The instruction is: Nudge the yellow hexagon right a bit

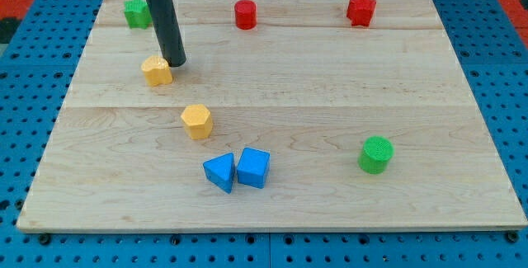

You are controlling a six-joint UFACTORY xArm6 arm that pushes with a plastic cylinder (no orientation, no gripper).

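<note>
The yellow hexagon (196,121) lies left of the middle of the wooden board (330,95). My tip (175,63) rests on the board above it and a little to the left, well apart from it. The tip stands right at the upper right side of a second yellow block (157,71), whose shape I cannot make out; it seems to touch it or nearly so. The dark rod rises from the tip toward the view's top.
A blue triangular block (219,172) and a blue cube (253,167) sit side by side below the hexagon. A green cylinder (375,154) is at the lower right. A green block (135,12), a red cylinder (245,14) and a red star (360,10) line the top.
</note>
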